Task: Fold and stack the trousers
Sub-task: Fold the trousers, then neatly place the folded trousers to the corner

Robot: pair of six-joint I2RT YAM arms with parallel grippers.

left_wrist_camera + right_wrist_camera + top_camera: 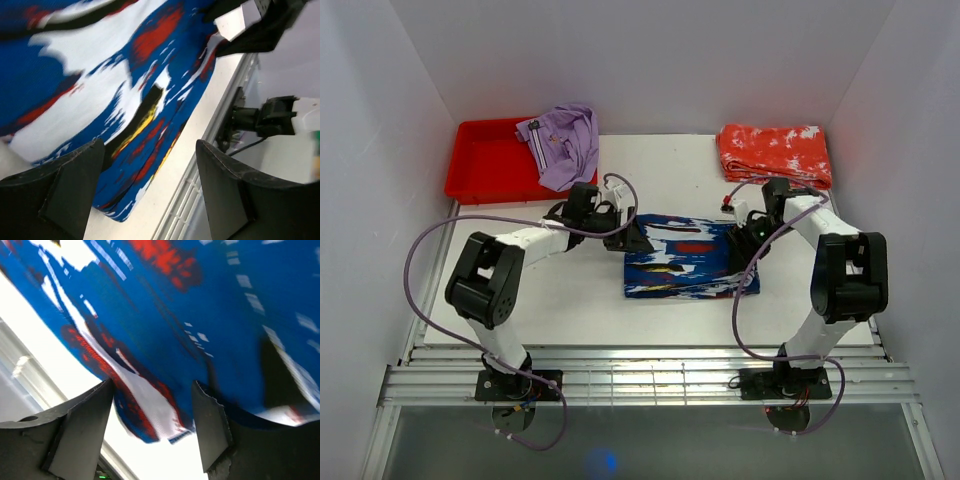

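We see the white table [670, 315] filling most of the top view, with both arms reaching onto it from the near edge. At its far left corner sits a red tray [480, 165]. A lilac garment [563, 145] with dark and white stripes lies crumpled at the tray's right end, partly inside and partly spilling over the rim onto the table. The rest of the tray shows bare red floor.

The trousers [685, 262] lie near the middle of the table between the two arms, folded into a rough rectangle with the blue, white and black print and a red patch facing up. At the far right corner an orange-red garment with white splotches [775, 152] rests folded on the table, well apart from the trousers.

The left gripper [632, 238] sits at the trousers' far left corner. In the left wrist view its fingers [65, 195] stand wide apart, with the printed cloth [75, 75] beyond the gap and nothing pinched.

The right gripper [738, 240] sits at the far right corner. In the right wrist view its fingers [75, 435] are only partly open, and the fabric [200, 315] fills the frame between them. We cannot tell whether either gripper's tips touch the cloth.
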